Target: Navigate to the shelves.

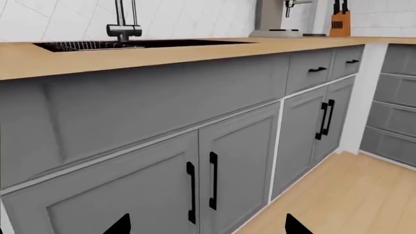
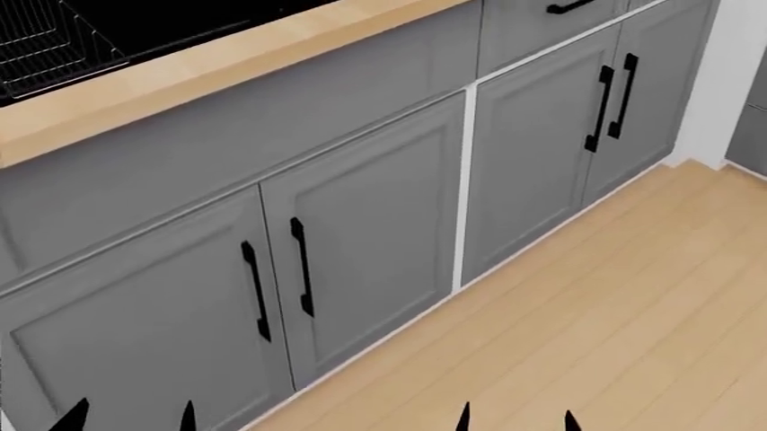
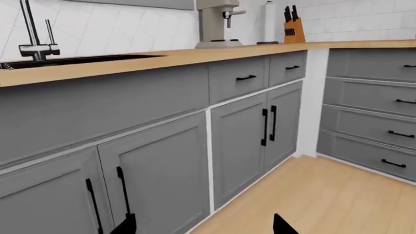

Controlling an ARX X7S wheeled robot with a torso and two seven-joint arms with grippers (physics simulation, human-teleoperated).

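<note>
Robot faced grey base cabinets (image 2: 359, 224) under wood countertop (image 1: 195, 48); sink (image 1: 130, 45) and faucet (image 1: 123, 24) above, knife block (image 3: 293, 27) further along. Shelves not visible in any view; rigid fixture presumably, approached rather than grasped. Left gripper (image 1: 206, 226) and right gripper (image 3: 204, 225) both spread apart, empty.

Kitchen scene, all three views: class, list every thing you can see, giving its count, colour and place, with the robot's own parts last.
Countertop: one, light wood, over the cabinets.
Sink: one, black, set in the countertop.
Faucet: one, metallic, behind the sink.
Coffee machine: one, grey, on the countertop.
Knife block: one, wooden, near the corner.
Cabinet doors: four, grey with black handles, below the countertop.
Floor: light wood.
Left gripper: black tips, open.
Right gripper: black tips, open.
</note>
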